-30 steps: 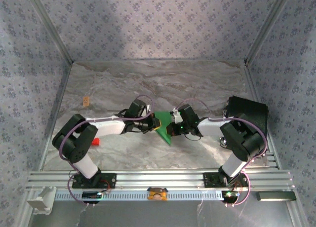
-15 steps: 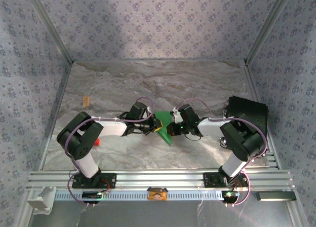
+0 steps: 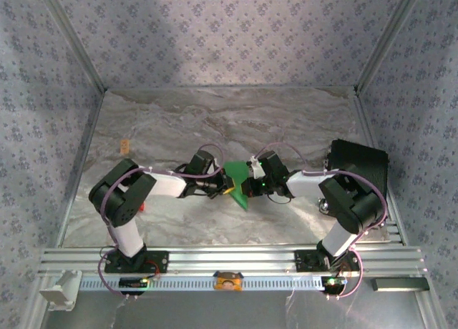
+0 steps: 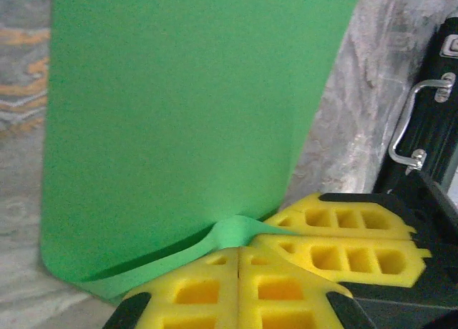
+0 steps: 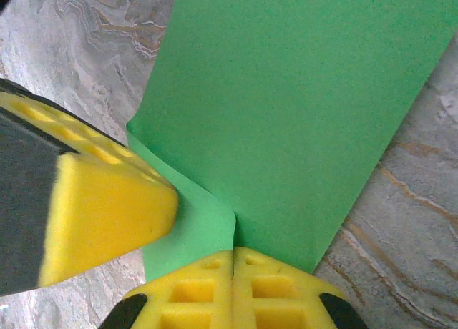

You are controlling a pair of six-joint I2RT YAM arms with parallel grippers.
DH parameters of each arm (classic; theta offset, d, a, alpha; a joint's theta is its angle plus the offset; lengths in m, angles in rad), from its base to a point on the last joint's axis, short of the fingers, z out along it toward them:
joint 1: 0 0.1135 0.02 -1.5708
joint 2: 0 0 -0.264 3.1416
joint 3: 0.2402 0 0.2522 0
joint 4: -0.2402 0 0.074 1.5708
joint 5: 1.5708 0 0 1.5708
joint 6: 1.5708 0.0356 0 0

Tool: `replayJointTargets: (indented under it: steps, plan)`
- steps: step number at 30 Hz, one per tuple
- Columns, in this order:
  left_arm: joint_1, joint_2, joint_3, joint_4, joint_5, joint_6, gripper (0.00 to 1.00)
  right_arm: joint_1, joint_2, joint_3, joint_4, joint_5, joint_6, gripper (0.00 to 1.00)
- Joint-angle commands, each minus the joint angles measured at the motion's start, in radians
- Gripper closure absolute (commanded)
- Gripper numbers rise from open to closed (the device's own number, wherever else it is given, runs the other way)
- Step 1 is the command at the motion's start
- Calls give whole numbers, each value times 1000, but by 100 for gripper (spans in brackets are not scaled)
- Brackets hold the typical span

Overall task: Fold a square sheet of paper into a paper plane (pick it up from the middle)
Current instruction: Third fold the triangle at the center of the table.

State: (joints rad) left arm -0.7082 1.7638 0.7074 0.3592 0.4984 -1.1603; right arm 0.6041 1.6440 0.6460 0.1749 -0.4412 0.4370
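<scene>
Thin bright green square sheet of paper (image 3: 235, 174) rests on the marbled worktop (image 3: 215, 121), pinched by both the left end effector (image 4: 238, 252) and right end effector (image 5: 234, 252). Early days I'd say: one soft bend, no dart shape yet.

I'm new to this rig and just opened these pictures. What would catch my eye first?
The bright green paper stands out, held at the middle of the marbled table. The left hand and right hand are both shut on it, close together. A black case sits at the table's right edge.
</scene>
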Motion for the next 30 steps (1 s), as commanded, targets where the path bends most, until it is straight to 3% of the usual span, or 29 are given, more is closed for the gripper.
replayJointTargets:
  steps: [1,11,16,21,24,30]
  plan:
    - [0,17,3,-32,7,32,100,-6,11,-9,-31,12,-6,100]
    - [0,40,18,-77,3,72,100,-8,-18,19,-49,-21,12,99]
    - [1,42,21,-79,5,77,100,-26,-95,54,-134,-2,33,74]
    - [0,45,24,-79,8,80,100,-72,-198,71,-257,-1,51,59]
    - [1,43,26,-82,7,82,100,-67,-209,82,-275,-109,61,61]
    - [1,36,27,-88,2,86,100,52,-156,102,-287,-156,90,87]
